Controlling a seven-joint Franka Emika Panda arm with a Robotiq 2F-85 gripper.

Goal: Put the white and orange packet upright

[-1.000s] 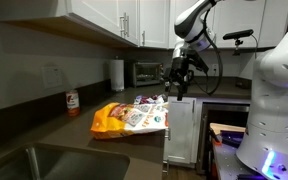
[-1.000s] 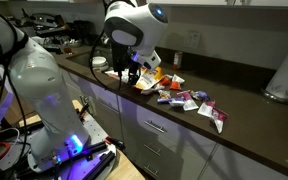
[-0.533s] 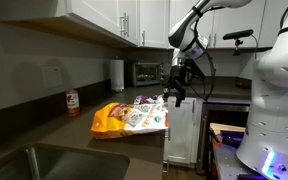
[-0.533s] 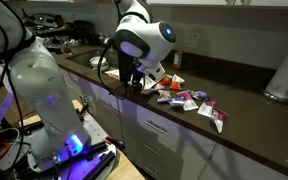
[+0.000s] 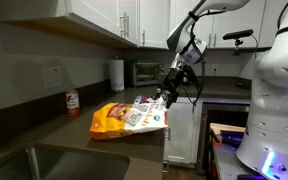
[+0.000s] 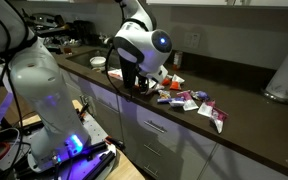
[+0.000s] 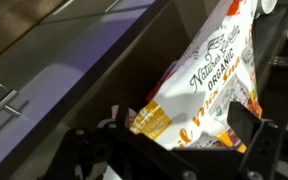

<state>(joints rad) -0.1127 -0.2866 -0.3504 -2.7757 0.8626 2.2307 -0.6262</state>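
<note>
In the wrist view the white and orange packet [image 7: 209, 85] is cut off at the top edge, so only pt of its front shows. In an exterior view the arm's big round end hides the jaws & most of the packet. Only some small packs [image 6: 189, 100] on the bench [image 6: 244, 125] show well there. Writing: "ORGANIC" reads clear in the wrist view, and the curly writing above it says "Nature's Garden". The words on the packet in both exterior views are too small to read. The packet lies flat on the bench near the front edge, not standing. In an exterior view the packet [image 5: 132, 118] has its long side running across the pic, orange end away from the arm, white end by the gripper [image 5: 167, 98]. Jaws are wide open w/ the packet's corner between them, holding nothing. Can't tell if they touch it.
</note>
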